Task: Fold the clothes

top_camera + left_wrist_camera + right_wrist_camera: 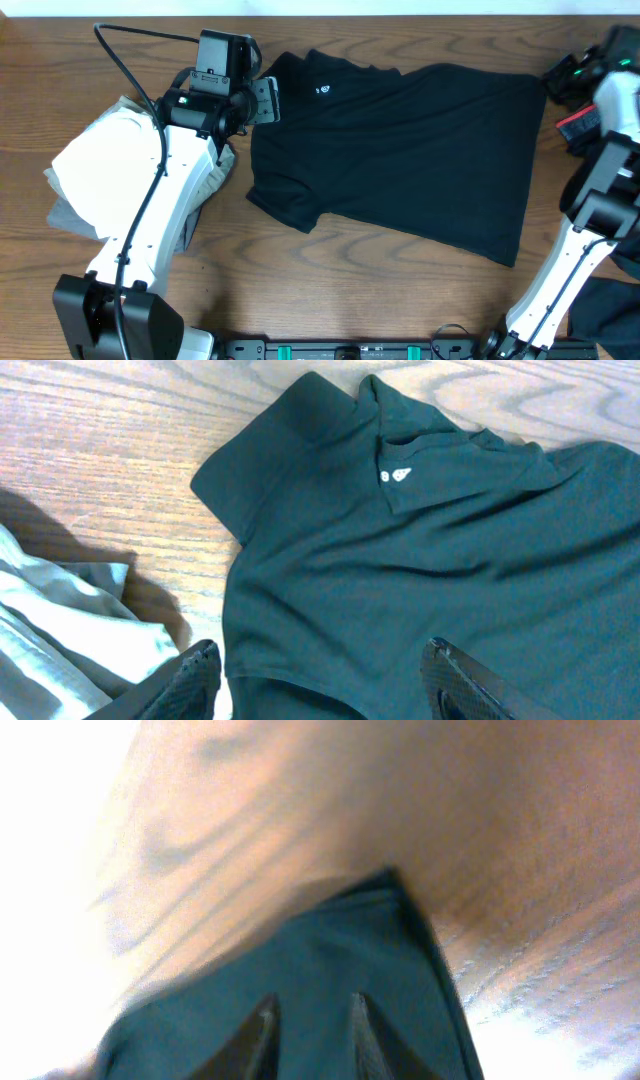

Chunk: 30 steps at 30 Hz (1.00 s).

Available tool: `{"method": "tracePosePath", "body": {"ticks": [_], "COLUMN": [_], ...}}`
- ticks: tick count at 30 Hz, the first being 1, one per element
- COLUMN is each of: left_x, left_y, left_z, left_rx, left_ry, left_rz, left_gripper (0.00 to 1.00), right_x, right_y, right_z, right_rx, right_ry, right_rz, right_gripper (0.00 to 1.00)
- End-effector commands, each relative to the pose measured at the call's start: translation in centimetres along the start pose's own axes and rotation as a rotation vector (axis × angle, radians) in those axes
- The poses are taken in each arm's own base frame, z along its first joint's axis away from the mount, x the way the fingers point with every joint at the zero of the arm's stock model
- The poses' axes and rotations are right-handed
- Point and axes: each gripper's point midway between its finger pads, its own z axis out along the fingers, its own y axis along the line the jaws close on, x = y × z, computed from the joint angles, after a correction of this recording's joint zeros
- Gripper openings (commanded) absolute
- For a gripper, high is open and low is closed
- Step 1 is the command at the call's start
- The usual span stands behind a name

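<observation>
Along the left side of the table (340, 290), a pile of folded white and grey clothes (85, 175) lies partly under the left arm. It looks like finished pieces set aside so the middle is free for work.

Just to the right of the pile, the left gripper (325, 690) hangs well above the black T-shirt (400, 150), at the shoulder beside the upper sleeve (270, 460). Its fingers (195, 680) stand wide apart with nothing between them. That fits a claw lined up to straddle a fold of cloth, not one holding it.

The T-shirt is spread flat across the centre. Its neck and small white logo (395, 475) point left and its hem points right, with no fold made in it yet. Lying flat like this, it offers clean edges to pick up.

At the far right, the right gripper (312, 1010) sits over the upper hem corner of the shirt. The wrist view is blurred, but the two fingers show a narrow gap between them, with the cloth corner lying beyond them. Nothing is visibly pinched.

With one claw at the shoulder and the other at the hem, the arms are placed at opposite ends of the same long edge. This suggests they are about to lift that edge over together.

A further dark cloth (610, 300) shows at the lower right edge, probably waiting its turn.
</observation>
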Motion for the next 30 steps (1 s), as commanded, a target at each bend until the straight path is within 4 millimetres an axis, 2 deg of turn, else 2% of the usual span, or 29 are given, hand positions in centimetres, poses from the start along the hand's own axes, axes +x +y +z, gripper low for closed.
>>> {"method": "tracePosePath", "body": {"ticks": [1, 3, 7, 15, 21, 23, 26, 27, 28, 30], "left_x": [-0.3, -0.3, -0.2, 0.9, 3.3, 4.0, 4.7, 4.9, 4.9, 4.9], "left_y": [-0.1, -0.1, -0.1, 0.3, 1.0, 1.3, 1.6, 1.6, 1.6, 1.6], "left_z": [-0.7, -0.7, -0.7, -0.9, -1.5, -1.7, -1.8, -1.9, -1.9, -1.9], "left_rx": [0.005, 0.004, 0.003, -0.011, -0.038, -0.050, -0.058, -0.060, -0.060, -0.060], "left_ry": [-0.017, -0.015, -0.011, 0.032, 0.128, 0.158, 0.188, 0.193, 0.194, 0.193], "left_rz": [0.018, 0.019, 0.036, 0.034, 0.083, 0.082, 0.080, 0.080, 0.080, 0.080], "left_gripper": [0.66, 0.67, 0.67, 0.67, 0.67, 0.67, 0.67, 0.67, 0.72, 0.73], "right_x": [-1.0, 0.4, 5.0, 14.7, 19.3, 20.4, 21.7, 22.5, 23.6, 25.1], "right_y": [5.1, 5.1, 4.5, 6.3, 9.3, 9.1, 7.2, 6.3, 5.3, 3.6], "right_z": [-7.5, -9.5, -12.6, -16.7, -20.8, -21.8, -21.9, -21.3, -20.4, -19.0], "right_rx": [-0.176, -0.139, -0.078, -0.065, -0.056, 0.025, 0.216, 0.249, 0.269, 0.297], "right_ry": [-0.017, 0.018, 0.165, 0.464, 0.462, 0.437, 0.364, 0.357, 0.365, 0.387], "right_rz": [-0.246, -0.289, -0.334, -0.503, -0.628, -0.646, -0.592, -0.556, -0.516, -0.445], "right_gripper": [0.27, 0.28, 0.27, 0.25, 0.27, 0.29, 0.36, 0.41, 0.45, 0.46]}}
